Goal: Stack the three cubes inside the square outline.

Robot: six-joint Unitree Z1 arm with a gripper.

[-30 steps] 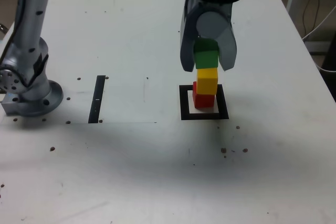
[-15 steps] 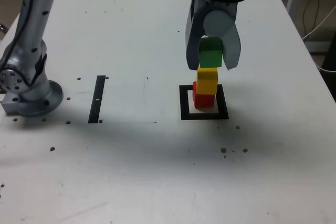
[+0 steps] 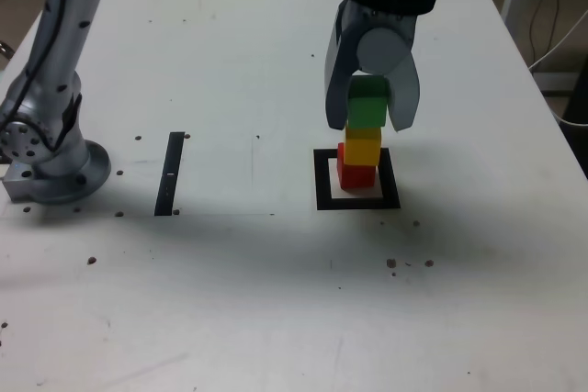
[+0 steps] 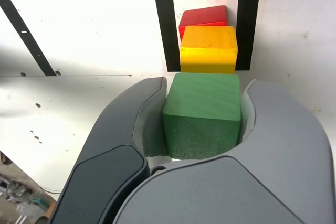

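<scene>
White table (image 3: pixel 230 61), matte green cube (image 3: pixel 368 110)

The square outline (image 3: pixel 322 192) is found on the table (image 3: pixel 276 300) at about three o'clock of the exterior view's centre; within it the bottom cube (image 3: pixel 353 174) is set, toward its far edge, and the middle cube (image 3: pixel 363 146) is stacked on that. The top cube (image 3: pixel 368 106) is held between the jaws of the gripper (image 3: pixel 370 115) directly above the middle cube; whether the two touch cannot be told. The narrow strip (image 3: pixel 171 173) lies at nine o'clock of the outline, well apart, and the arm's base (image 3: pixel 55 167) stands farther out at nine o'clock of the strip.
</scene>
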